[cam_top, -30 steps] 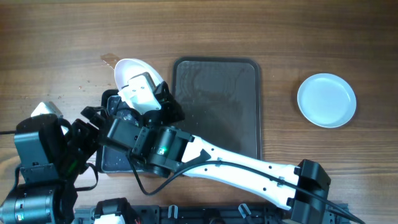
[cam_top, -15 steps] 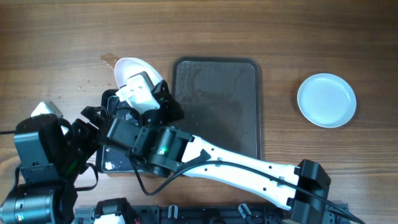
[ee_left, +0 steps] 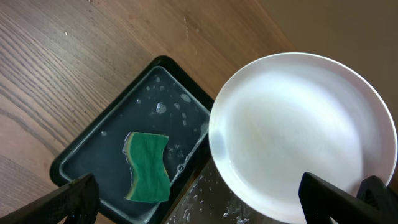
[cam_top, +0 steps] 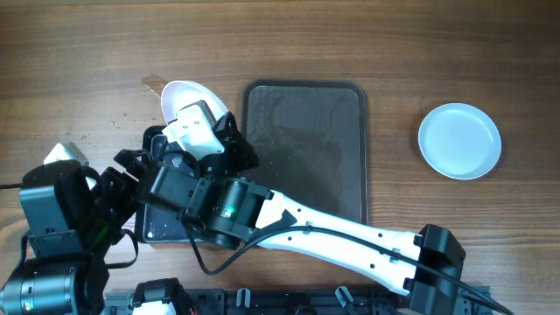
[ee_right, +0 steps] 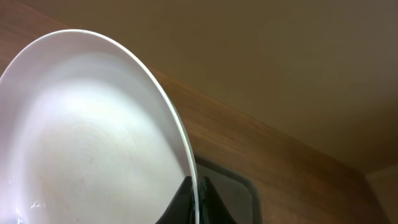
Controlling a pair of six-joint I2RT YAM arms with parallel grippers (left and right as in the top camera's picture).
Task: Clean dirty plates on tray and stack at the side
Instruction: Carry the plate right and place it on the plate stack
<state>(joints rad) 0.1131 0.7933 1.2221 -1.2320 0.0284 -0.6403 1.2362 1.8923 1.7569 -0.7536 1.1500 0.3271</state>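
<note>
1. The desk [cam_top: 87, 52] is brown wood. Nothing on it has moved since a second ago.
2. The right arm [cam_top: 350, 236] reaches across the front of the desk to the left side. It has stayed in the same place.
3. The tray [cam_top: 304, 96] lies in the middle of the desk. No plate is on it, so I think nothing is left there to clean.
4. The black container [ee_left: 102, 115] sits left of the tray, with drops of water in it.
5. The held plate [ee_left: 298, 137] is up in the air and tilted, over the far end of the black container. It has not moved. Its face looks plain white and a bit wet, and I see no blue spot.
6. The side plate [cam_top: 459, 140] rests on the desk well to the right of the tray. From above I cannot tell if more plates lie under it.
7. The sponge [ee_left: 148, 167] lies flat in the black container, and nothing touches it.
8. The right fingers [ee_right: 185, 200] are closed tight on the rim of the held plate.
9. The left fingers [ee_left: 68, 202] are spread wide and hold nothing.

With so little change, the wiping looks done to me. The job left is likely to carry the held plate over to the side plate.
</note>
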